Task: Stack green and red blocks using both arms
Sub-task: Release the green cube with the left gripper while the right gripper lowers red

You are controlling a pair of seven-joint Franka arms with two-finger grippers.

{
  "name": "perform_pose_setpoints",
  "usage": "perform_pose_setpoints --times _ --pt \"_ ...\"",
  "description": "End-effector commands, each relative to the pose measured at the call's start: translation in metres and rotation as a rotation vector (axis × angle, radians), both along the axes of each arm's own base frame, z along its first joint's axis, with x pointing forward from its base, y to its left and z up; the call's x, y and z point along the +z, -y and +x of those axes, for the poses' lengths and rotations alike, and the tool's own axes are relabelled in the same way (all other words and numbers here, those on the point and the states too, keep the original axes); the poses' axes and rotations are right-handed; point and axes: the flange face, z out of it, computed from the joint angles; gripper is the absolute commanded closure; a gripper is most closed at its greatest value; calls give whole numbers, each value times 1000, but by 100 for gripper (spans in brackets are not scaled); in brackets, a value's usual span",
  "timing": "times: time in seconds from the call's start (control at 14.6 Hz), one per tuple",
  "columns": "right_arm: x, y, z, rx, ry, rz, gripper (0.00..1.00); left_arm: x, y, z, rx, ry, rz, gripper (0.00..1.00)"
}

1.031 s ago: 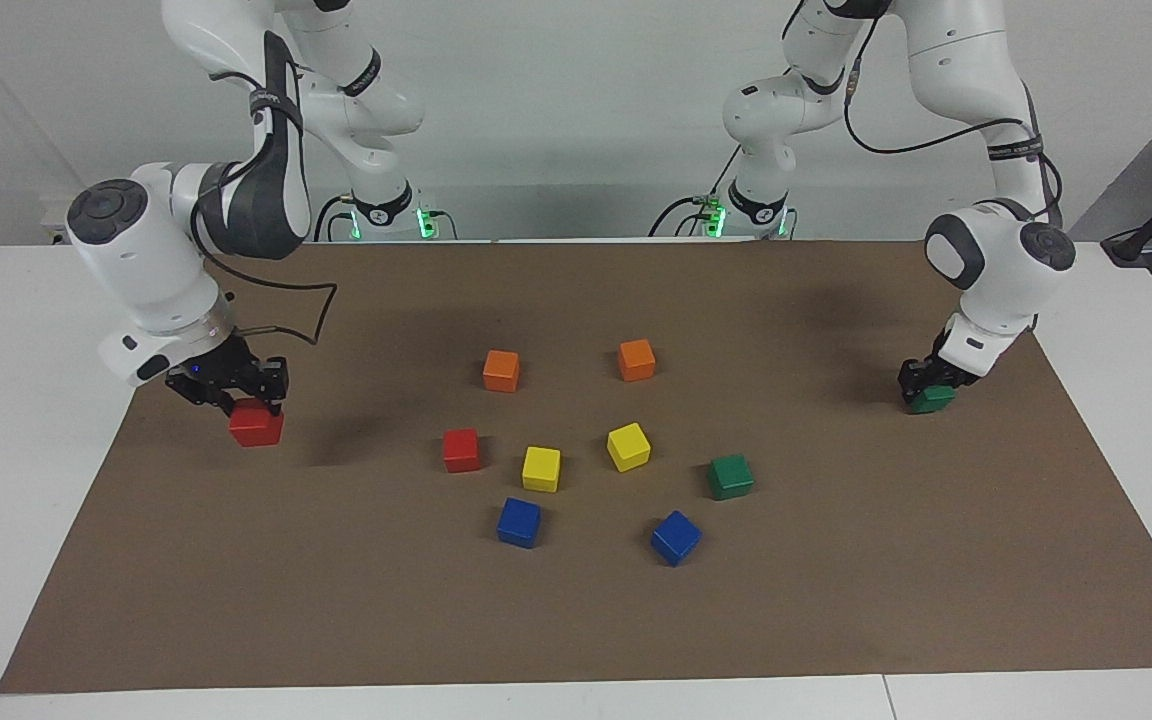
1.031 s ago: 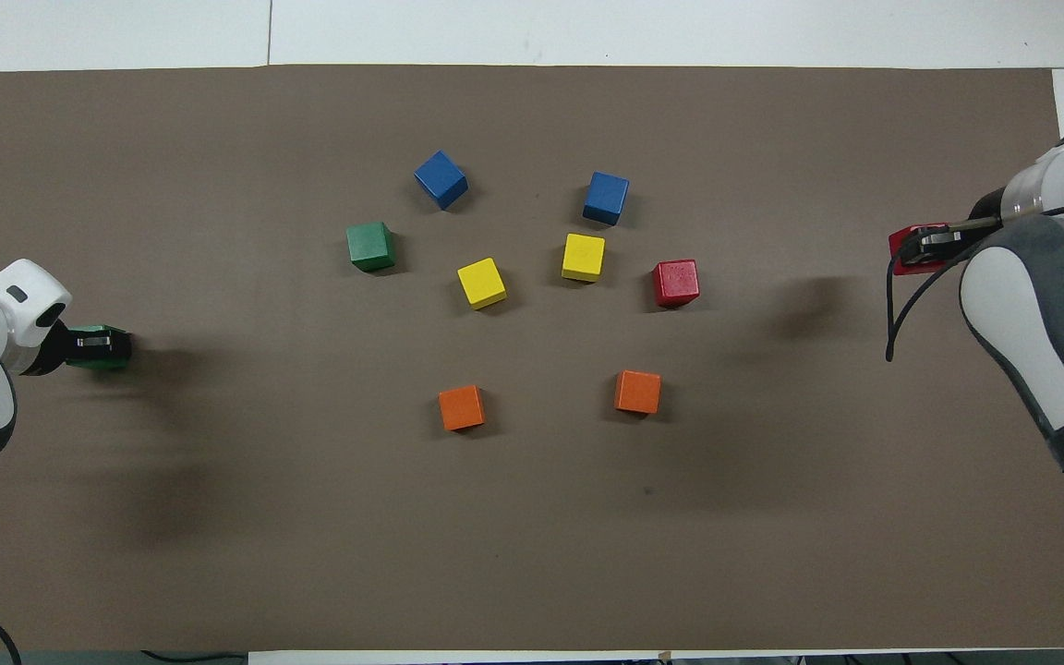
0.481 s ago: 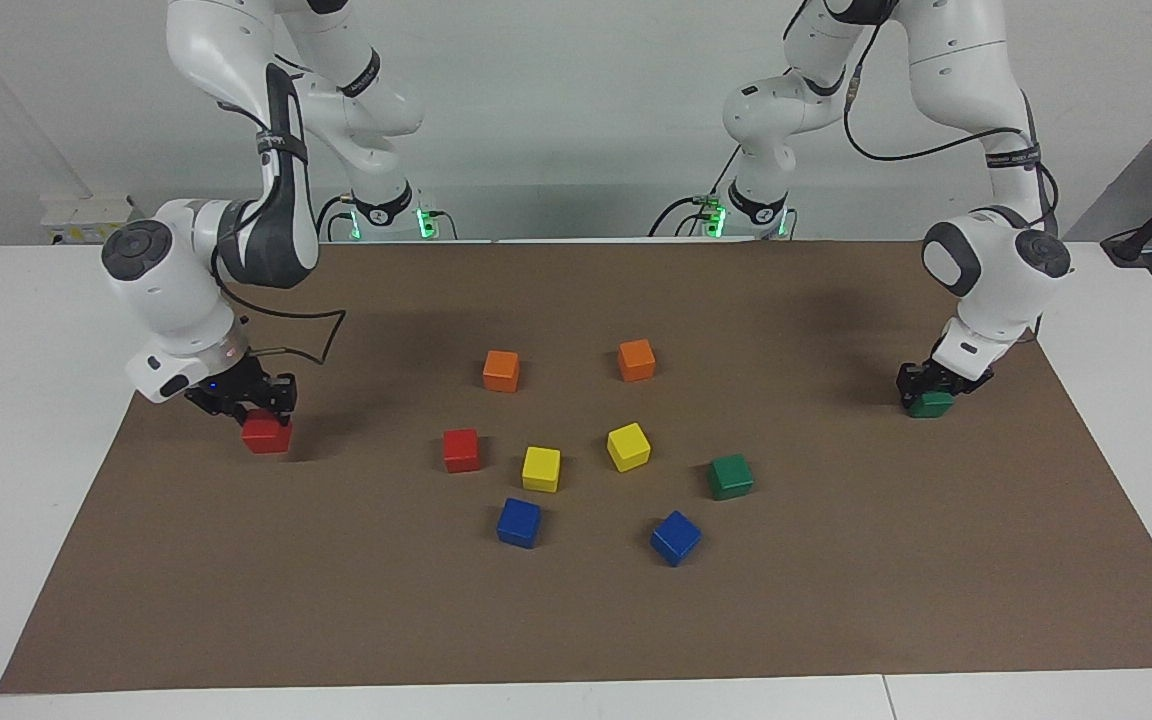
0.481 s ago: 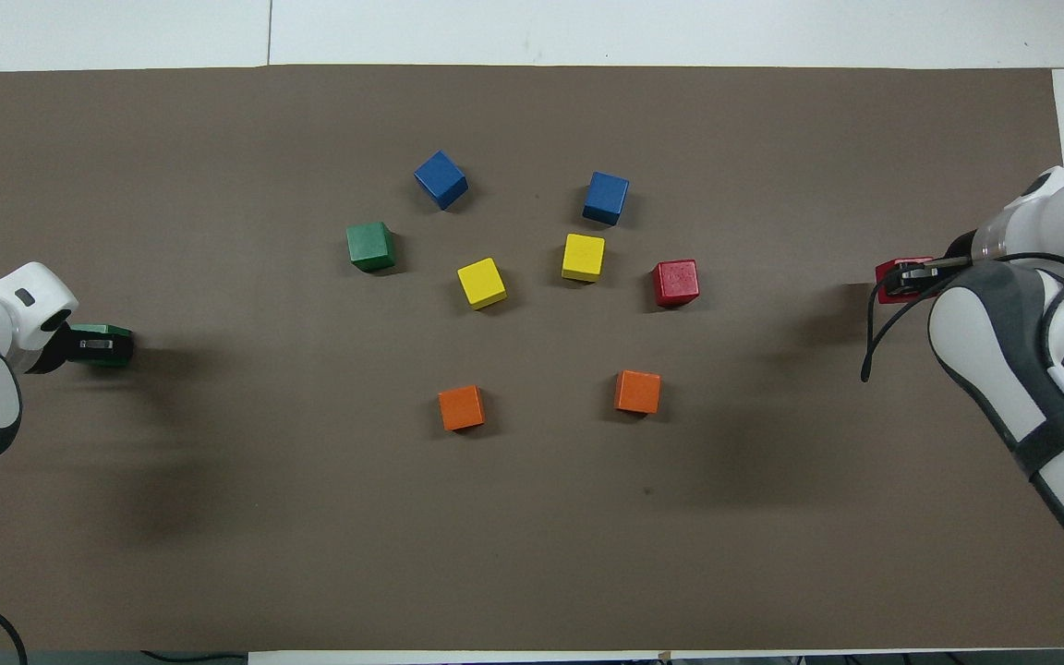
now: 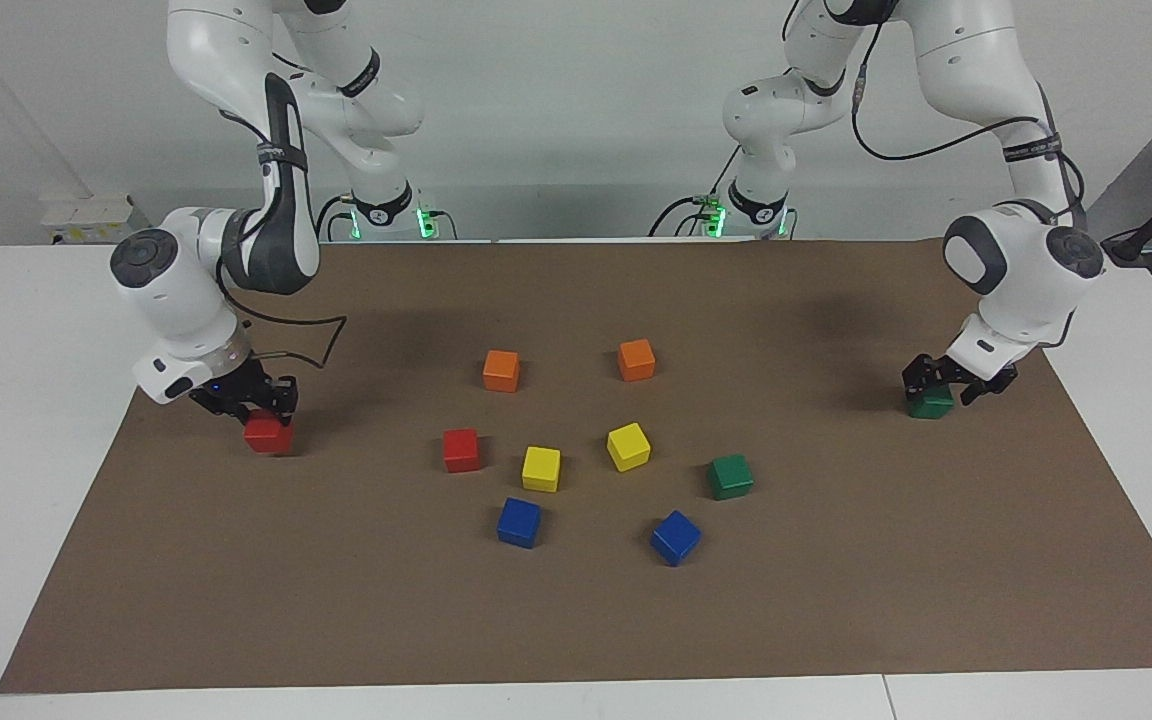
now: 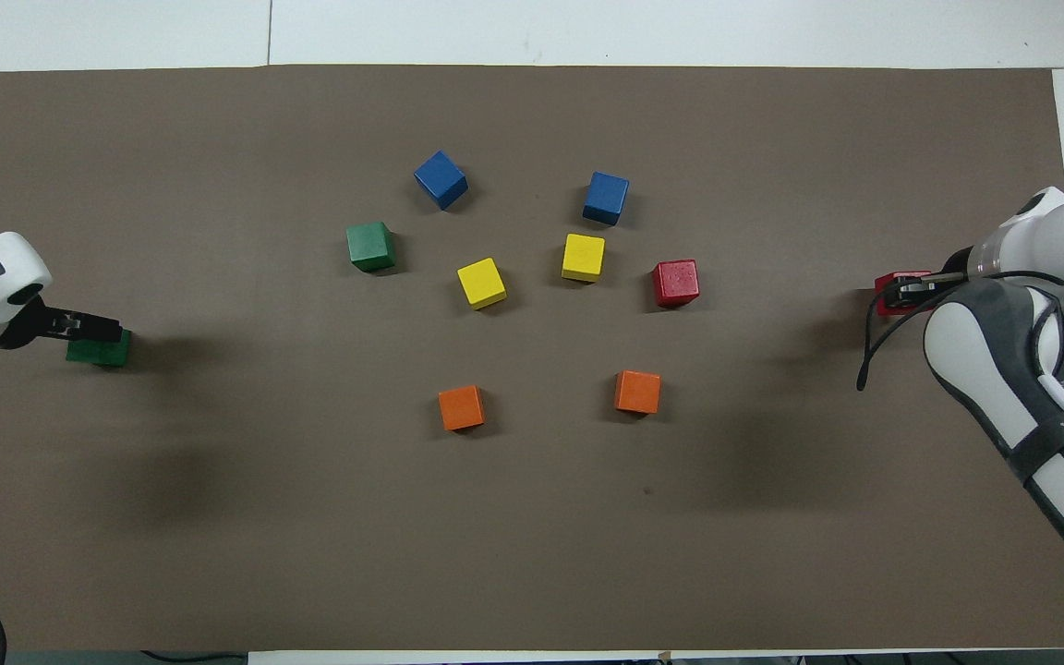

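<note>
Progress: no stack yet, four cubes still single | left gripper [image 5: 958,385] jaws now spread, lifted off green cube [image 5: 931,402] set on bench at its end | right gripper [image 5: 241,400] jaws gripping red cube [image 5: 268,435], lower than before, about down | second red cube [image 5: 461,450], second green cube [image 5: 731,476] untouched mid-bench.

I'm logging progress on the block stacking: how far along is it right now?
Done: nothing is stacked yet. In hand: the left gripper is open over a green block on the mat; the right gripper is at a red block at its own end. Left: the second green block and second red block wait mid-mat.
</note>
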Motion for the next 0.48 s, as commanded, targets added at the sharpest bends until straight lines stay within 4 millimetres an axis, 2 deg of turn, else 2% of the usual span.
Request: perform_pose_setpoints --times 0.0,0.14,0.27,0.41 --pt "-2 1 -9 -6 19 8 100 59 11 25 -41 -19 6 0" --pt "-3 0 -8 -7 34 8 100 84 68 41 -27 8 10 0" --pt "-9 1 -7 -6 34 6 100 89 131 48 85 28 2 0" --pt "-11 0 -7 -6 37 6 100 94 185 50 142 45 -18 0"
